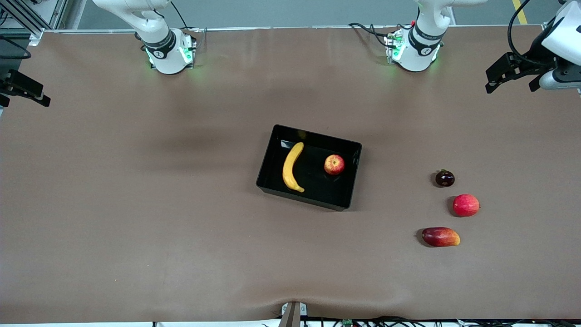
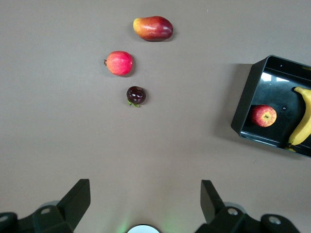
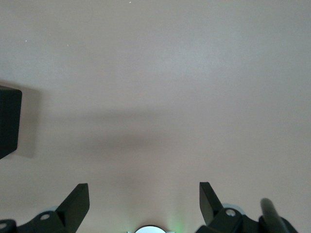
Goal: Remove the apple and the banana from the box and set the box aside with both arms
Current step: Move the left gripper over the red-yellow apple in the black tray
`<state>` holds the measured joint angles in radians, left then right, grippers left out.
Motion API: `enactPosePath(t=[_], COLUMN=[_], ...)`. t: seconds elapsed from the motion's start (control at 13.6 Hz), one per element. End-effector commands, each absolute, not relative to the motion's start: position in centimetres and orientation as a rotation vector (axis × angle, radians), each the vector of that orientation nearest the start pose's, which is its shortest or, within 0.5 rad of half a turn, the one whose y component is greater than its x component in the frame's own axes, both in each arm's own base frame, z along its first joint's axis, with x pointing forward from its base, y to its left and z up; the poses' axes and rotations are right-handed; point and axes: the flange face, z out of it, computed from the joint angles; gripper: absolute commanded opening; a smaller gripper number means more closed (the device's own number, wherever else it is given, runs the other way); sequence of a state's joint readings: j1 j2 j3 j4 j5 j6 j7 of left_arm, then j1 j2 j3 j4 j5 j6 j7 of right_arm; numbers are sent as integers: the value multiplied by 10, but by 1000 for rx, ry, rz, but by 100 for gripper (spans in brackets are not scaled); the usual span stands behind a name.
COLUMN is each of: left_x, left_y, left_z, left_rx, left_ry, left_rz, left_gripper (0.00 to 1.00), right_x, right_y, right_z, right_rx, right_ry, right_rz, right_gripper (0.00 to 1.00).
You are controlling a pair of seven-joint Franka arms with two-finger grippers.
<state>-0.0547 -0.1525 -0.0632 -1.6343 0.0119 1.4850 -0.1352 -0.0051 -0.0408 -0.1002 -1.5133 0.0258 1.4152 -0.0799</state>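
Note:
The black box (image 1: 309, 200) lies in the middle of the table. Inside it the yellow banana (image 1: 292, 167) lies toward the right arm's end, and the red-and-yellow apple (image 1: 334, 164) sits toward the left arm's end. The left wrist view shows the box (image 2: 247, 97), the apple (image 2: 264, 116) and the banana (image 2: 302, 121) at its edge. My left gripper (image 1: 509, 85) (image 2: 146, 191) hangs open and empty over the left arm's end of the table. My right gripper (image 1: 26, 94) (image 3: 145, 194) hangs open and empty over the right arm's end, above bare table.
Three other fruits lie toward the left arm's end of the table: a dark plum (image 1: 445, 178) (image 2: 136, 95), a plain red round fruit (image 1: 466, 205) (image 2: 119, 63), and an oblong dark-red fruit with a yellow tip (image 1: 440, 237) (image 2: 153, 28). A brown mat (image 1: 136, 204) covers the table.

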Motion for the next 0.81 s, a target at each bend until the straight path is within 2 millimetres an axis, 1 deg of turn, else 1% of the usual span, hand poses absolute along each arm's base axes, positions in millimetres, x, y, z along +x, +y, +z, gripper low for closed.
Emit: enactPosePath(t=[0.0, 0.29, 0.37, 0.44, 0.51, 0.59, 0.73], left_x=[493, 494, 494, 499, 499, 498, 500], left_y=[-63, -63, -67, -70, -80, -96, -136], left_z=[672, 673, 676, 671, 668, 664, 644], left_rx=[-3123, -3114, -3110, -3110, -3110, -3106, -3095], left_ry=[-5, -2, 7, 14, 34, 62, 44], left_rz=[2, -5, -13, -1, 8, 21, 72], left_gripper=[100, 100, 100, 100, 100, 100, 100], right_x=[525, 526, 526, 526, 526, 526, 526], right_y=[-55, -55, -55, -55, -55, -54, -56], right_z=[663, 662, 663, 662, 663, 662, 662], right_rx=[-3095, -3095, -3095, -3095, -3097, -3095, -3096], right_ry=[42, 42, 42, 42, 40, 37, 42], right_rz=[72, 74, 72, 74, 72, 75, 75], right_gripper=[100, 100, 100, 100, 100, 100, 100])
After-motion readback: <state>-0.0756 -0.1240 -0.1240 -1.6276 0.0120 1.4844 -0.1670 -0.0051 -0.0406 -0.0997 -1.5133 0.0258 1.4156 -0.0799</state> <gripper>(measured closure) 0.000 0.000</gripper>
